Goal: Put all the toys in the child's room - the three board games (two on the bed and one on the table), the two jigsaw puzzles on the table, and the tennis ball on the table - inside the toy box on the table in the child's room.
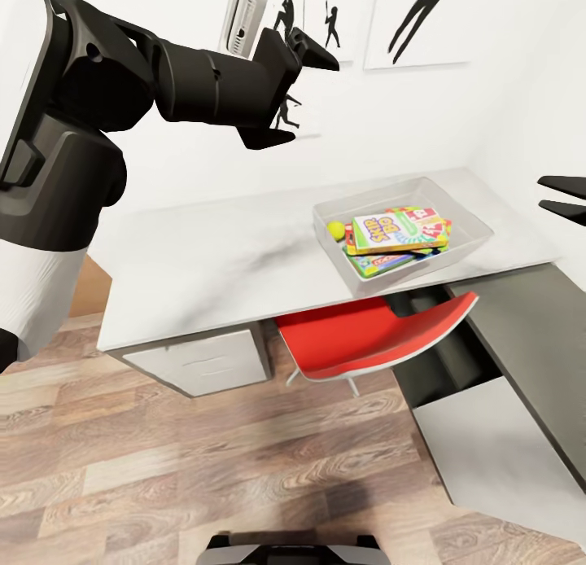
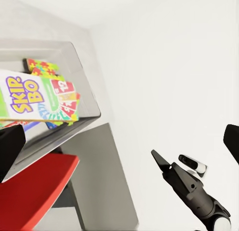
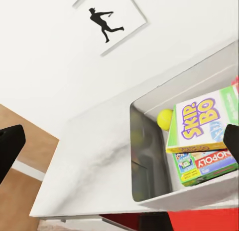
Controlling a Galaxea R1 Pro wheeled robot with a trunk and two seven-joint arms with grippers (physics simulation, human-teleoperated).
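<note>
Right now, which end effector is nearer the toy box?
Right. The right end effector is open in the air, well short of the toy box on my side; the left end effector is raised well above and in front of it, also open.

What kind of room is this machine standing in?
Probably a child's room or study corner: a pale desk holds a grey bin of toys, including a Skip-Bo game and a tennis ball, with a red chair tucked underneath.

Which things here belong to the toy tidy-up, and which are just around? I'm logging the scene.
Job:
toy box
Skip-Bo board game
Monopoly board game
tennis ball
jigsaw puzzle
table

Just around:
red chair
wall pictures
</note>
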